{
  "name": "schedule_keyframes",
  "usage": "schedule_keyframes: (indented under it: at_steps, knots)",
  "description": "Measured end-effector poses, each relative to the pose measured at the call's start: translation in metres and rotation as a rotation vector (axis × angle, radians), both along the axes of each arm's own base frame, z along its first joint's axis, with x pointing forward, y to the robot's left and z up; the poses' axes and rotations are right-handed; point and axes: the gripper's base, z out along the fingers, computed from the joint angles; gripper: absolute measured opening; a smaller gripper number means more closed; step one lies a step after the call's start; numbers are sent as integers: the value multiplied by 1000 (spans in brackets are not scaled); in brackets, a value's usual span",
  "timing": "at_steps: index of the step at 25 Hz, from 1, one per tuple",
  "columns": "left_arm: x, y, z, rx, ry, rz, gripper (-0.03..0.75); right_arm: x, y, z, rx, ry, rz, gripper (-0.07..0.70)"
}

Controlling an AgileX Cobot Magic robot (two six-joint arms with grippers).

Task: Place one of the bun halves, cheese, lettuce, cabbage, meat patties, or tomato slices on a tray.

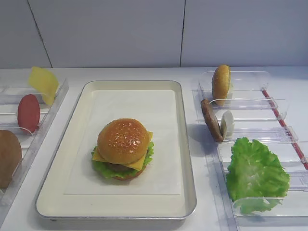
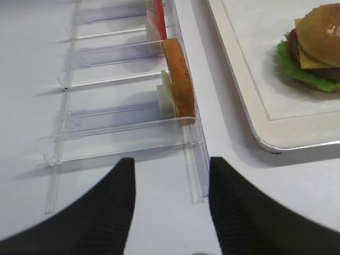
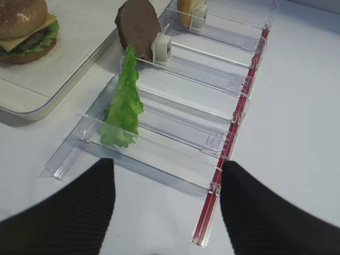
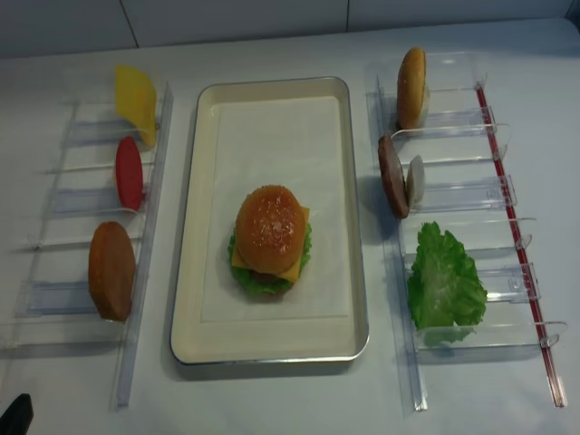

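one stacked burger (image 1: 123,149) sits on the tray (image 1: 184,144), toward its 6 o'clock half on the white paper liner (image 1: 130,110). sesame top bun (image 1: 123,139) caps it; under it a cheese slice (image 1: 142,162) with corners poking out, a dark layer i take for a patty, lettuce frill (image 1: 103,168) and a bottom bun edge. looks like a finished stack, so the topping step reads as done.

spares stand on edge in clear plastic racks either side of the tray, probably so jaws can pinch them by the rim. at 3 o'clock of the tray: spare bun half (image 1: 221,84) at the far end, meat patty (image 1: 211,120) leaning on a small white block (image 1: 227,124), then a big lettuce leaf (image 1: 256,174) nearest. that rack (image 1: 250,103) has a red strip (image 1: 281,122) along its outer side. at 9 o'clock: cheese square (image 1: 43,84) far, tomato slice (image 1: 29,113) mid, another bun half (image 1: 8,156) near.

right gripper (image 3: 167,212): jaws spread wide, nothing between them, hovering over the desk (image 3: 303,106) at the near end of the right rack. left gripper (image 2: 171,212): jaws also apart and empty, above the near end of the left rack (image 2: 106,125), well clear of the tray.

no brands, labels or readable writing anywhere.
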Motion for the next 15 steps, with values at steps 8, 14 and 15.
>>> schedule_keyframes:
  at_steps: [8,14,15]
  knots:
    - [0,0,0,0,0,0,320,0,0,0,-1,0,-6,454]
    - [0,0,0,0,0,0,319,0,1,0,-1,0,-132,454]
    - [0,0,0,0,0,0,319,0,1,0,-1,0,-157,454]
